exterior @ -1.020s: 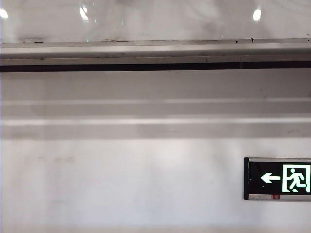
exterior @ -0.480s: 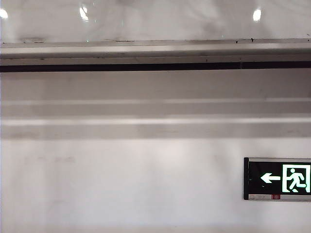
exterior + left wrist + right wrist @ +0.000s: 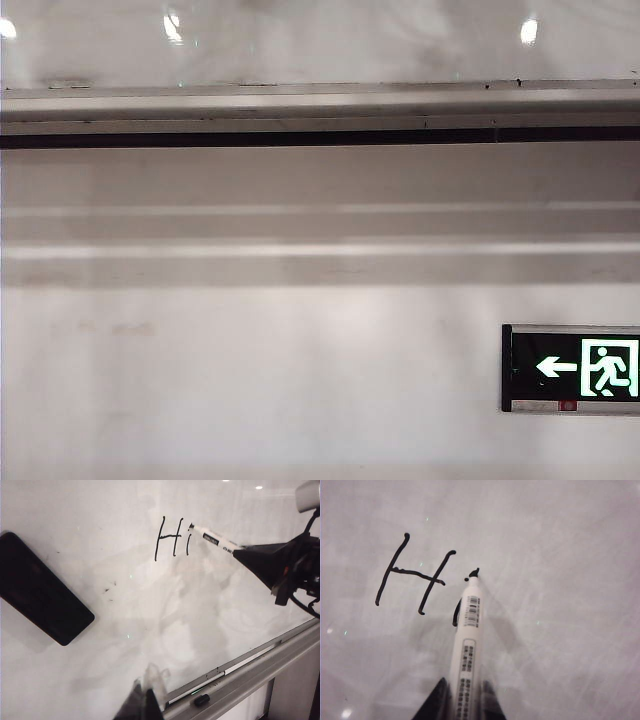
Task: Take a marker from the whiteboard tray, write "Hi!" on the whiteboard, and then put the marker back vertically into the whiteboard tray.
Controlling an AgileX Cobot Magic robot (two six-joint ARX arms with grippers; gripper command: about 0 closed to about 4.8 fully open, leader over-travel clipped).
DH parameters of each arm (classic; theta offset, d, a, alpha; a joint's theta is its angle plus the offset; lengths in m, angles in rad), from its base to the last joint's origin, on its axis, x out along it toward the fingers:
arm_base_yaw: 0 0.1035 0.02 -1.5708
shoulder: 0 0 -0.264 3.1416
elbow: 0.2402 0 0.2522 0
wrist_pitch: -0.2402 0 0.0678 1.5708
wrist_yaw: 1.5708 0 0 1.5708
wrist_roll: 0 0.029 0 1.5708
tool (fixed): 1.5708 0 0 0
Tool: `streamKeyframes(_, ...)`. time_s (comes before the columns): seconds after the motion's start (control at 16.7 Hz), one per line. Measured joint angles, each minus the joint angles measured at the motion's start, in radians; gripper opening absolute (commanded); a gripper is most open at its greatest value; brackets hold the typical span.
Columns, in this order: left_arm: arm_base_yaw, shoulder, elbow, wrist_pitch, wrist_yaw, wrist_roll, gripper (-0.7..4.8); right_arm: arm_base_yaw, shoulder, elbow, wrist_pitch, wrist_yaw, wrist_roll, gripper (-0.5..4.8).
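On the glossy whiteboard point(image 3: 150, 615) the black letters "Hi" point(image 3: 172, 539) are written. My right gripper point(image 3: 464, 687) is shut on the marker point(image 3: 470, 625), a white barrel with printed labels. Its black tip point(image 3: 474, 572) is just off the board, beside the dot of the "i". The left wrist view shows that same marker point(image 3: 212, 539) and the right gripper point(image 3: 240, 553) from the side. My left gripper point(image 3: 145, 702) hangs low by the board, shut on nothing, close to the whiteboard tray point(image 3: 260, 667). In the exterior view only the tray point(image 3: 320, 105) and the board's lower edge point(image 3: 350, 40) show, with no arm.
A small black cap point(image 3: 201, 699) lies in the tray. A black rectangular eraser point(image 3: 42, 587) sticks to the board away from the letters. On the wall below the tray a green exit sign point(image 3: 575, 367) glows.
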Motion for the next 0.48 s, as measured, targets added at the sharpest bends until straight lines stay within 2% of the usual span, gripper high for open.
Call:
streamKeyframes(0.24, 0.0, 0.0, 0.0, 0.0, 0.0, 0.0, -0.06, 0.0, -0.073, -0.002, 0.022, 0.0, 0.0, -0.01)
streamKeyframes(0.48, 0.0, 0.0, 0.0, 0.0, 0.0, 0.0, -0.06, -0.046, -0.057, 0.0, 0.051, -0.033, -0.019, -0.01)
